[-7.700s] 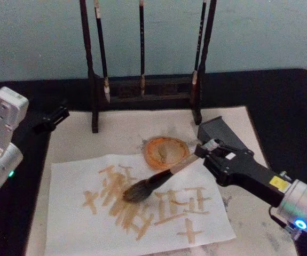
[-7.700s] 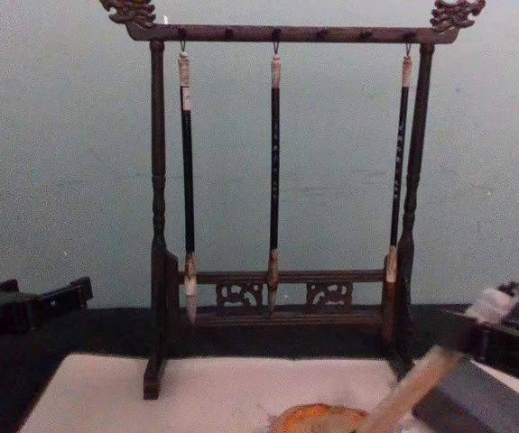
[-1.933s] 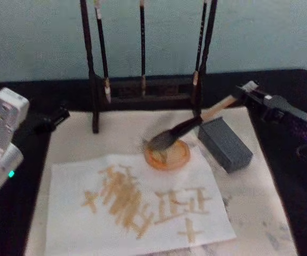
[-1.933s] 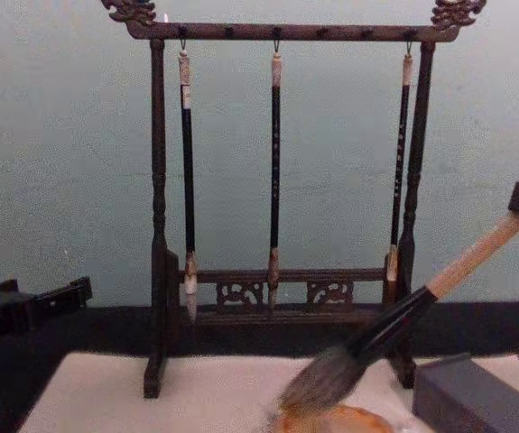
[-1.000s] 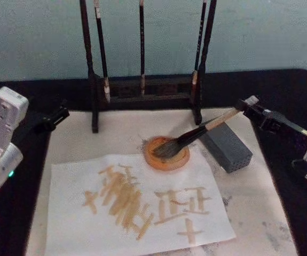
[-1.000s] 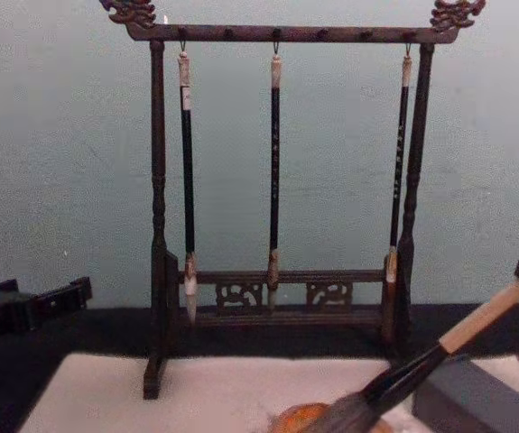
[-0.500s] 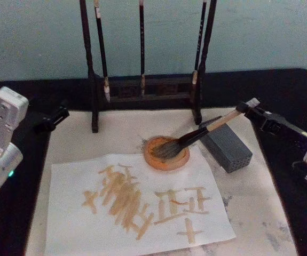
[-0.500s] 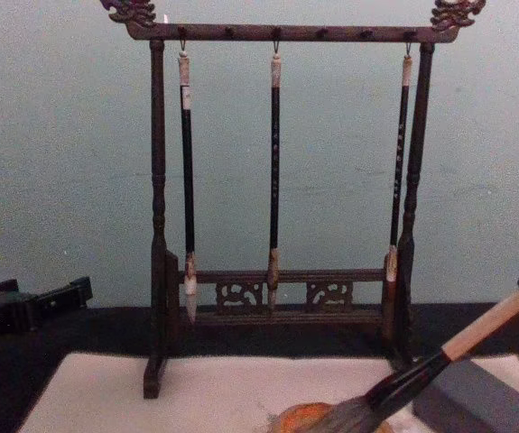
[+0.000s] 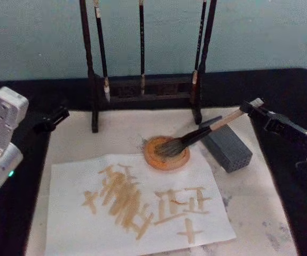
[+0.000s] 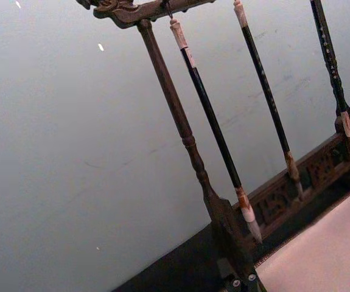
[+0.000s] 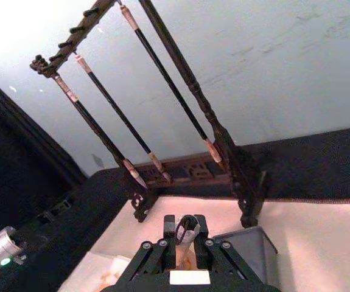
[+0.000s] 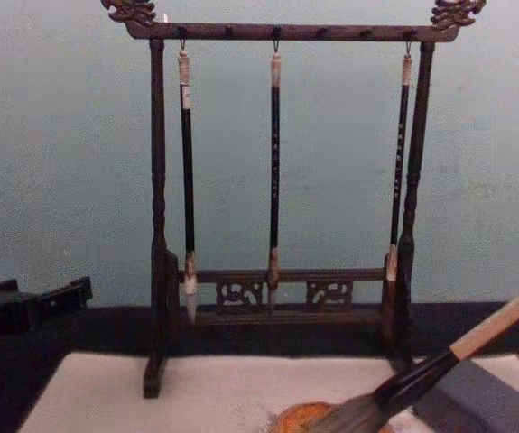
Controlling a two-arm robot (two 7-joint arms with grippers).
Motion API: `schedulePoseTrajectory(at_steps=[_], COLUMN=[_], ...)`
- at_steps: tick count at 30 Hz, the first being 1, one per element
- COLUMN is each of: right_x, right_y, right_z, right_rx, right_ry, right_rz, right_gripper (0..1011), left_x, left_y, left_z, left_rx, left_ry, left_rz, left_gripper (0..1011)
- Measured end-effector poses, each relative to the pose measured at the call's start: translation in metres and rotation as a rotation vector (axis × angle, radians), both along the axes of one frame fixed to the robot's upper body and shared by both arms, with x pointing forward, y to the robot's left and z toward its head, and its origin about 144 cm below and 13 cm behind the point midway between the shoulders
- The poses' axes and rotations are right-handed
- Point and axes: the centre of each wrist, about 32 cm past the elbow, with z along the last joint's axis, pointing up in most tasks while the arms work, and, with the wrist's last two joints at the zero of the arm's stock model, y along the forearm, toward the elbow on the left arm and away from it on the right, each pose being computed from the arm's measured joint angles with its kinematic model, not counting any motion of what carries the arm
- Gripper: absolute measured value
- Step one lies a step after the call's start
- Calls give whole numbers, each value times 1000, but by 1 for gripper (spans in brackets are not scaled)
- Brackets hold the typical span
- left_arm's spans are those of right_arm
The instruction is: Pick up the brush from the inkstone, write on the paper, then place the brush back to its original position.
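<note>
One large brush (image 9: 198,136) with a pale tan wooden handle and black ferrule lies slanted, its grey-brown bristles in the round orange inkstone (image 9: 152,159) and its handle passing over the grey rectangular block (image 9: 230,152). Right gripper (image 9: 250,106) is clenched on the handle's end. Left gripper (image 9: 50,119) sits parked at far left.

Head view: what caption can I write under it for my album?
Right gripper holds the brush, bristles resting on the orange inkstone, beside the paper covered in tan strokes.
</note>
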Motion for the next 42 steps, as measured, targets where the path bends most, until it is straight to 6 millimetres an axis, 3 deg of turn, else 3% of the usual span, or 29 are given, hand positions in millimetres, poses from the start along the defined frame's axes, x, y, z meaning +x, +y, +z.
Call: schedulePoseTrajectory(at_steps=[42], right_x=[7], right_y=[-11], right_z=[1], right_rx=[-33], right_ry=[69], right_rz=[-67], right_gripper=[171], left_x=[0], left_y=[0], left_z=[0], left_rx=[0], left_ry=[0], left_rz=[0], left_gripper=[1002])
